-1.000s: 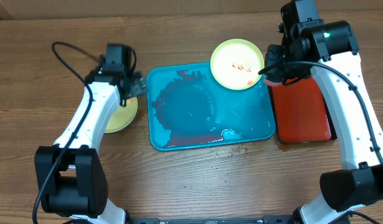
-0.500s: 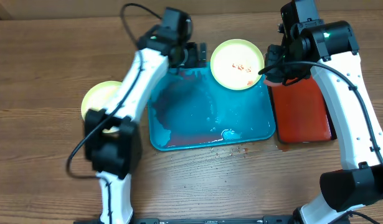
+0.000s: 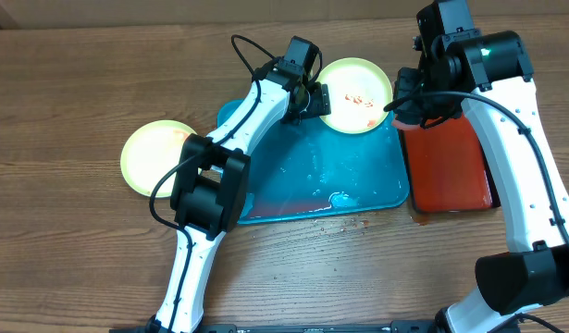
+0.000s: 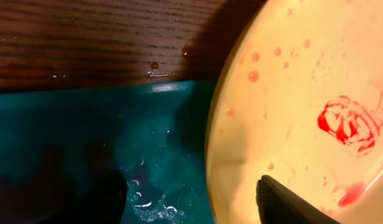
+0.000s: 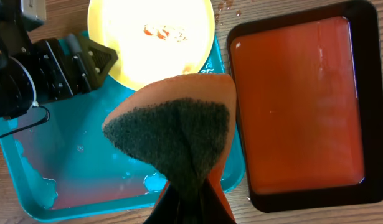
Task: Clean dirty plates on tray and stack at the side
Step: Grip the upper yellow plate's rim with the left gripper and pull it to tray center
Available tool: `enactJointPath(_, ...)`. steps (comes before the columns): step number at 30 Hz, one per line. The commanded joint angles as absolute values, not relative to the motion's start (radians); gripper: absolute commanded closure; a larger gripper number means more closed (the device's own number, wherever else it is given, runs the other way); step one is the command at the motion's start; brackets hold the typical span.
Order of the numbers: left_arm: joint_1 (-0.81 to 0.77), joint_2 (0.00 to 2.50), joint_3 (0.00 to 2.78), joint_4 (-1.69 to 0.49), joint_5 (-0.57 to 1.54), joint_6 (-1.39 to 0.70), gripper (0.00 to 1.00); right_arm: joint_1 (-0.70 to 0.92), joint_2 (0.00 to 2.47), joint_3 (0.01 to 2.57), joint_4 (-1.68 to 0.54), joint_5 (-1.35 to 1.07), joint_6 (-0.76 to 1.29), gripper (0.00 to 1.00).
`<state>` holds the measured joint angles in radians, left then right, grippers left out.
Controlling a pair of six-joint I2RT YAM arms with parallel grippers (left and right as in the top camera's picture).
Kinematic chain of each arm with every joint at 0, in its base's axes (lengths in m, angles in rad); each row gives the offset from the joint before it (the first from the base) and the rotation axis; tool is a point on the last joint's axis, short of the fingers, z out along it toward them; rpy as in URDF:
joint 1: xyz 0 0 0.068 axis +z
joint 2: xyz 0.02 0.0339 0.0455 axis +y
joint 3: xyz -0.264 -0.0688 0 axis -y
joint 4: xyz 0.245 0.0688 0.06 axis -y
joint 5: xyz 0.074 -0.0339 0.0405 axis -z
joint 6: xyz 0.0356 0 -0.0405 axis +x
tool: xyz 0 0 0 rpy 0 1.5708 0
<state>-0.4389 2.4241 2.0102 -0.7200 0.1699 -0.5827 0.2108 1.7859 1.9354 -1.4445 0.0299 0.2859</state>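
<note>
Wooden table (image 3: 62, 92) underneath. Left gripper (image 4: 188, 190) spread wide, empty, straddling the smeared plate (image 4: 297, 93) at its rim, tray (image 4: 66, 124) below. Right gripper (image 5: 185, 208) clamps a sponge (image 5: 172, 124), smeared plate just beyond. Second plate (image 3: 156, 157) lies well away.

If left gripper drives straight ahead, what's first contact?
The dirty plate, at its rim: it lies between the left gripper's open fingers, at the tray's edge. Exact depth unclear. Right gripper with its sponge sits off that line.

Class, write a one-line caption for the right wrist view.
Folded orange sponge held over the sauce-smeared plate, turquoise tray and red tray.
</note>
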Motion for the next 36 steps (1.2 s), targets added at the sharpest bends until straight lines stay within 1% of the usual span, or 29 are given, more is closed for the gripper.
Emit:
enactJointPath(1,-0.448,2.466,2.032,-0.72,0.192,-0.607,0.36,0.206,1.779,1.943,-1.442,0.032,0.289,0.96)
enactJointPath(3,-0.448,2.474,2.032,-0.721,0.191,-0.606,0.42,0.206,1.779,1.943,-1.442,0.032,0.289,0.96)
enactJointPath(6,-0.448,2.478,2.032,-0.721,0.191,-0.606,0.53,0.206,1.779,1.943,-1.442,0.032,0.289,0.96)
enactJointPath(7,-0.448,2.478,2.032,-0.72,0.173,-0.606,0.69,0.206,1.779,1.943,-1.442,0.032,0.289,0.96)
enactJointPath(8,-0.448,2.478,2.032,-0.721,0.159,-0.606,0.81,0.206,1.779,1.943,-1.443,0.032,0.289,0.96)
enactJointPath(9,-0.448,2.478,2.032,-0.723,0.146,-0.606,0.96,0.206,1.779,1.943,-1.443,0.032,0.289,0.96)
enactJointPath(14,-0.431,2.475,2.032,-0.736,0.118,-0.575,0.96,0.207,1.779,1.943,-1.443,0.024,0.288,0.96)
enactJointPath(17,-0.41,2.453,2.033,-0.794,0.13,-0.534,0.96,0.207,1.779,1.943,-1.442,-0.006,0.289,0.96)
enactJointPath(21,-0.377,2.399,2.033,-0.958,0.127,-0.471,0.96,0.208,1.781,1.942,-1.428,-0.067,0.288,0.96)
enactJointPath(26,-0.352,2.381,2.032,-1.182,0.118,-0.406,0.96,0.236,1.787,1.899,-1.356,-0.157,0.289,0.96)
enactJointPath(28,-0.352,2.384,2.023,-1.252,0.075,-0.398,0.96,0.257,1.79,1.866,-1.324,-0.178,0.289,0.96)
enactJointPath(31,-0.352,2.384,1.995,-1.287,0.025,-0.399,0.96,0.296,1.799,1.808,-1.277,-0.186,0.321,0.96)
enactJointPath(36,-0.351,2.384,1.918,-1.26,0.033,-0.4,0.96,0.365,1.803,1.687,-1.153,-0.186,0.383,0.96)
